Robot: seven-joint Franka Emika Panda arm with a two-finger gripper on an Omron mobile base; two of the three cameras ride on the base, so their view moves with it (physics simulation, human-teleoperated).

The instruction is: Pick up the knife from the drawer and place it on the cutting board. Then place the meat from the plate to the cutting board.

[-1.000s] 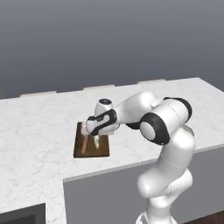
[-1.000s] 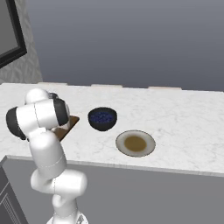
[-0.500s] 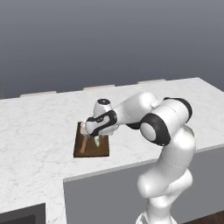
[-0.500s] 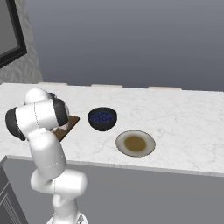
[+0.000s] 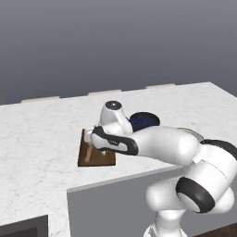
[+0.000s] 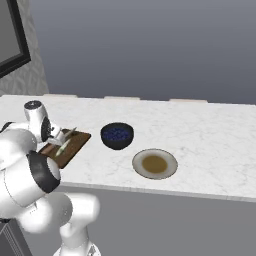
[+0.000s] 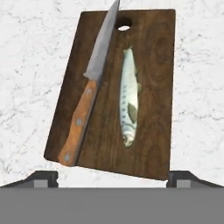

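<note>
The dark brown cutting board (image 7: pixel 151 65) lies on the white marble counter. On it the knife (image 7: pixel 87 100), with a silver blade and an orange-brown handle, rests along the left side. The meat (image 7: pixel 129 105), a small silvery fish, lies beside the knife in the middle of the board. My gripper (image 7: pixel 113 178) hovers open just above the board's near edge, with nothing between its fingers. From the base, the gripper (image 5: pixel 102 149) hangs over the board (image 5: pixel 88 159), and the navy bowl (image 6: pixel 117 135) stands to the right of the board (image 6: pixel 75 145). The drawer is out of view.
A round pale dish (image 6: pixel 154 163) with a brown centre sits on the counter right of the navy bowl (image 5: pixel 144 120). The counter's front edge (image 5: pixel 120 178) runs close below the board. A dark framed panel (image 6: pixel 12 35) hangs on the left wall.
The jaws have opened wide and let go of the fish, which now lies flat on the board. The hand has stayed over the board.
</note>
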